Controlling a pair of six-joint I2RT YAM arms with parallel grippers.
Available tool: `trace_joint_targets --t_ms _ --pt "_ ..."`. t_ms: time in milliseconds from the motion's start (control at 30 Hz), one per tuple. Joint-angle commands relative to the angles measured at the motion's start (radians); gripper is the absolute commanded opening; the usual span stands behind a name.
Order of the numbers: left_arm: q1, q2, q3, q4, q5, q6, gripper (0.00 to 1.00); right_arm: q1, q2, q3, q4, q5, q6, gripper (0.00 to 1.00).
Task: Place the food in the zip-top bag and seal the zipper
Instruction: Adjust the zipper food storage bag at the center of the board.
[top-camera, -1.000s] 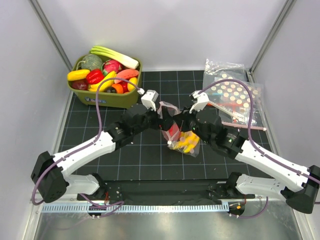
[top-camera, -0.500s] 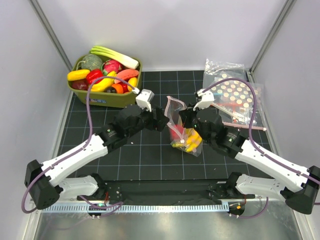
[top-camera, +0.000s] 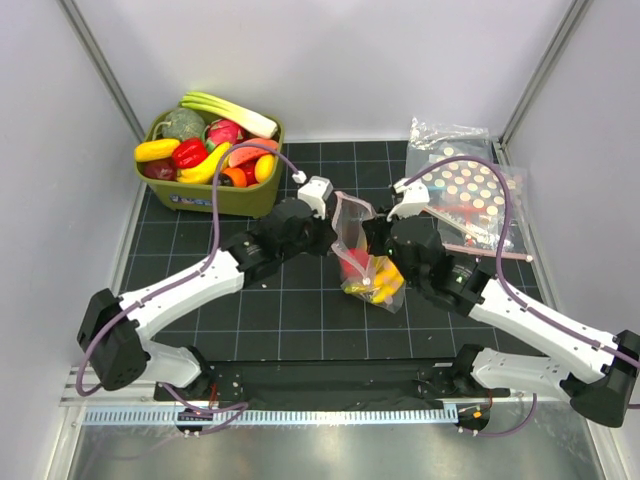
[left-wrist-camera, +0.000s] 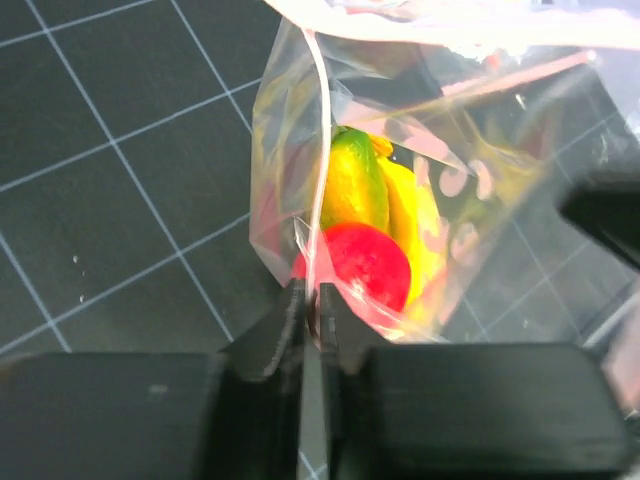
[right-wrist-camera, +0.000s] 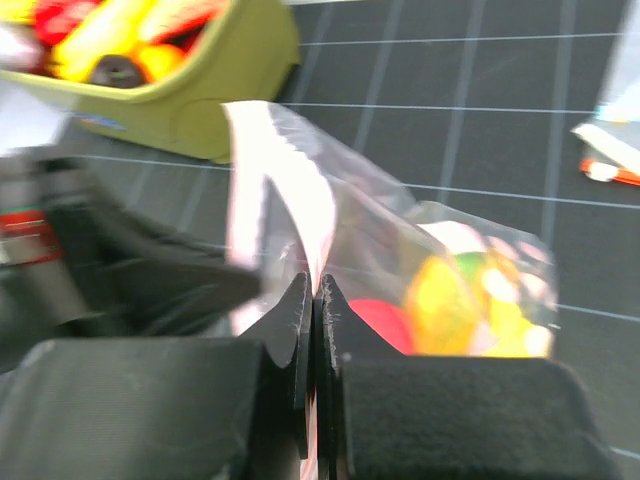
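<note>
The zip-top bag (top-camera: 366, 258) hangs upright over the mat between both grippers, with its pinkish zipper (top-camera: 350, 206) at the top. The food is inside: a red fruit (left-wrist-camera: 366, 262), a green-yellow fruit (left-wrist-camera: 352, 186) and a yellow banana bunch (left-wrist-camera: 416, 216). My left gripper (top-camera: 334, 236) is shut on the bag's left side edge, whose plastic seam runs between its tips (left-wrist-camera: 311, 292). My right gripper (top-camera: 373, 232) is shut on the zipper strip (right-wrist-camera: 300, 195), which runs into its tips (right-wrist-camera: 314, 287). The red fruit (right-wrist-camera: 386, 322) shows behind the right finger.
A green bin (top-camera: 214, 196) full of toy produce stands at the back left, close behind the left wrist. Larger clear bags with coloured dots (top-camera: 466, 186) lie at the back right. The right arm's purple cable loops above those bags.
The left gripper, open a second ago, has swung right to the bag's left edge and shut on it. The bag was moved slightly to the right. The right gripper kept its hold.
</note>
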Motion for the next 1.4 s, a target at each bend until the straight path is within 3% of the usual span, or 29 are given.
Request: trace_joint_targets --t_ms 0,67,367,467,500,600,800,967,1067,1367 --pt "0.000 -0.094 0.055 -0.073 -0.003 0.025 0.09 0.000 0.027 0.057 -0.050 0.159 -0.029 0.01" --pt "-0.001 -0.117 0.076 -0.157 -0.021 0.027 0.00 0.000 0.040 0.091 -0.099 0.248 -0.041 0.01" --pt "-0.027 -0.269 0.072 -0.188 -0.011 -0.016 0.00 0.000 -0.028 0.106 -0.142 0.442 -0.065 0.01" --pt "-0.029 -0.306 0.029 -0.110 0.018 -0.027 0.39 0.001 -0.064 0.108 -0.153 0.485 -0.069 0.01" --pt "-0.029 -0.313 -0.003 -0.081 0.031 -0.029 0.63 0.000 -0.071 0.108 -0.156 0.498 -0.074 0.01" --pt "-0.029 -0.314 -0.019 -0.041 0.012 -0.019 0.77 0.000 -0.113 0.120 -0.171 0.540 -0.084 0.01" --pt "-0.027 -0.332 -0.046 -0.055 -0.179 -0.002 0.90 0.000 -0.193 0.065 -0.076 0.422 -0.129 0.01" --pt "-0.020 -0.320 -0.023 -0.079 -0.307 -0.016 1.00 0.000 -0.124 0.075 -0.062 0.307 -0.137 0.01" --pt "0.038 -0.300 -0.019 -0.075 -0.331 -0.068 1.00 0.000 -0.064 0.082 -0.065 0.273 -0.118 0.01" --pt "0.383 -0.104 0.081 -0.079 -0.273 -0.369 1.00 0.000 -0.067 0.045 -0.030 0.247 -0.101 0.01"
